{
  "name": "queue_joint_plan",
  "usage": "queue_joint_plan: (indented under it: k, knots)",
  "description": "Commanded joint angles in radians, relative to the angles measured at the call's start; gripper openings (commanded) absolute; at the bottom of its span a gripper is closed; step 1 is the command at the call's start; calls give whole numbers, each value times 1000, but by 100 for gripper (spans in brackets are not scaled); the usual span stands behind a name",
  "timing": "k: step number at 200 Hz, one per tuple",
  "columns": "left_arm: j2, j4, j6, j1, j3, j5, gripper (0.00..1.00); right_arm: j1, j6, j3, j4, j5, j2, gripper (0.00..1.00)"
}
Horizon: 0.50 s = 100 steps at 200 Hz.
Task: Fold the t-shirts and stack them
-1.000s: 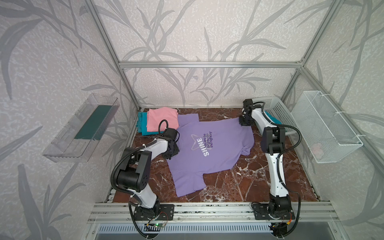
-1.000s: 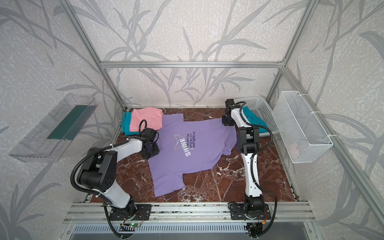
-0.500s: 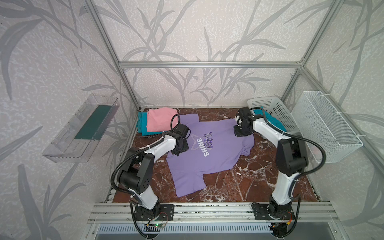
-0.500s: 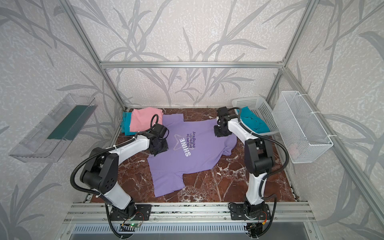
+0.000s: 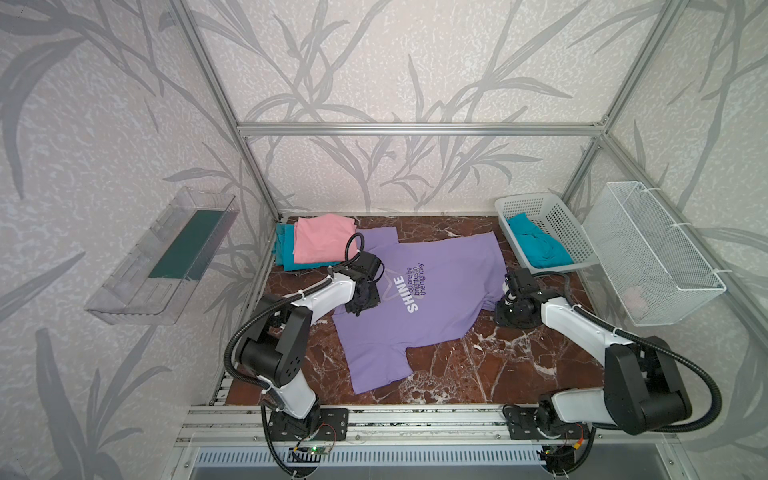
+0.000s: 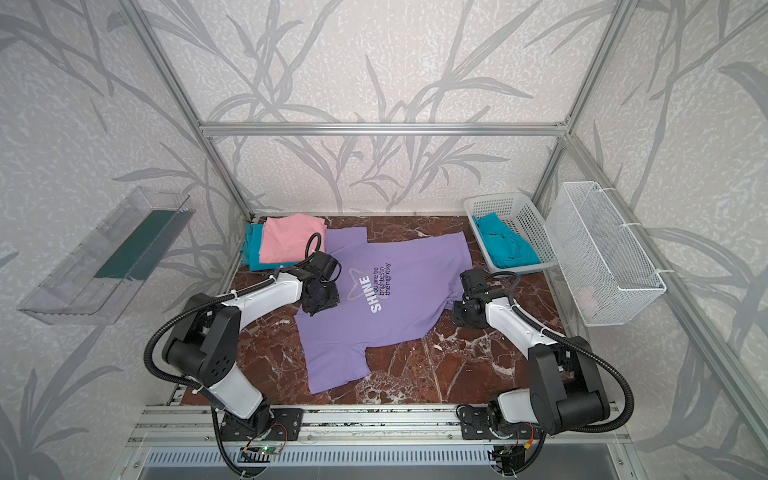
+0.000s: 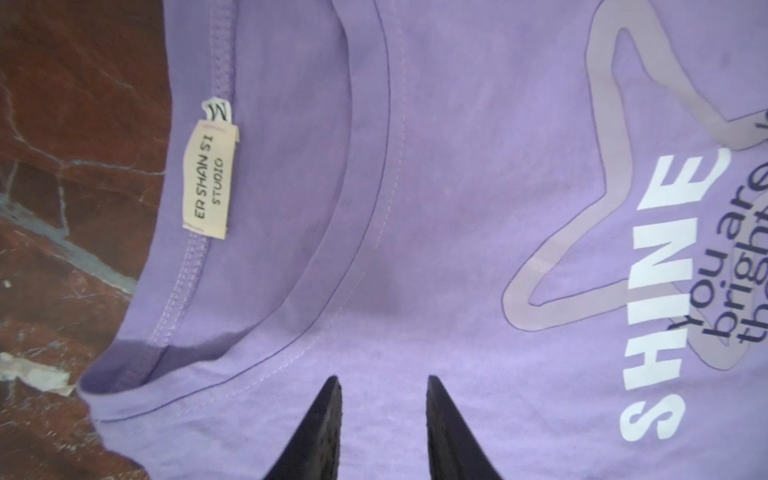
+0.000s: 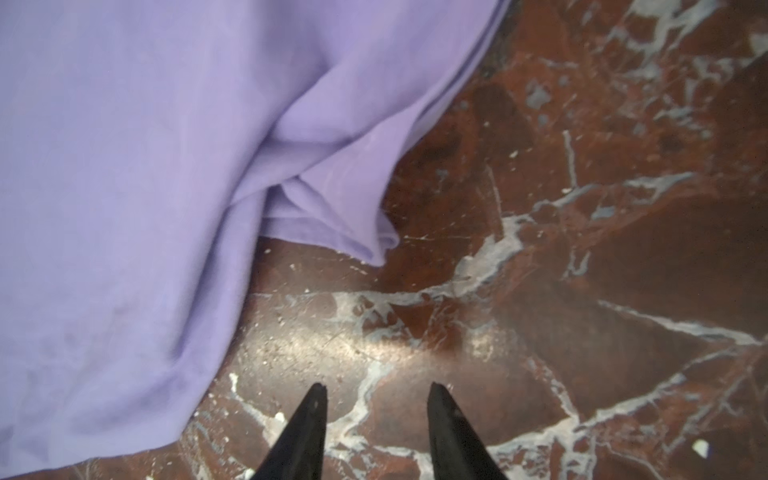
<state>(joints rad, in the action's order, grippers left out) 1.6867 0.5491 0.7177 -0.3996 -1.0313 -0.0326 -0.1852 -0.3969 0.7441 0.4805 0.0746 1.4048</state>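
Note:
A lavender t-shirt (image 5: 440, 307) (image 6: 403, 320) with white "SHINE" print lies spread flat on the marble table, collar to the left. My left gripper (image 5: 362, 302) (image 6: 321, 302) hovers over it just inside the collar. In the left wrist view its jaws (image 7: 380, 380) stand open over smooth lavender cloth (image 7: 457, 208), with nothing pinched. My right gripper (image 5: 510, 309) (image 6: 468, 316) (image 8: 376, 386) is open over bare marble beside the shirt's rumpled right edge (image 8: 332, 216). A folded pink t-shirt (image 5: 322, 243) rests on folded teal ones (image 5: 284, 249) at the back left.
A white perforated basket (image 5: 523, 203) at the back right holds a crumpled teal t-shirt (image 5: 536, 247). A wire basket (image 5: 652, 249) hangs on the right wall and a clear tray (image 5: 166, 257) on the left wall. Metal frame posts stand at the back corners.
My right gripper has swung from the shirt's far right corner toward the near right edge, and its jaws have opened. My left gripper slid right onto the collar area.

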Motion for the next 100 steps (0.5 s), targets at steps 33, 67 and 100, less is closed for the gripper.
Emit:
queue_joint_plan:
  k: [33,67,100]
  knots:
    - [26,-19,3,-4,24,-7,36,58,-70,21,-265,131,168,50]
    - [43,-38,9,-4,32,0,36,82,-75,36,-324,129,233,31]
    - [57,-44,9,-4,28,2,36,93,-54,84,-235,134,226,4]
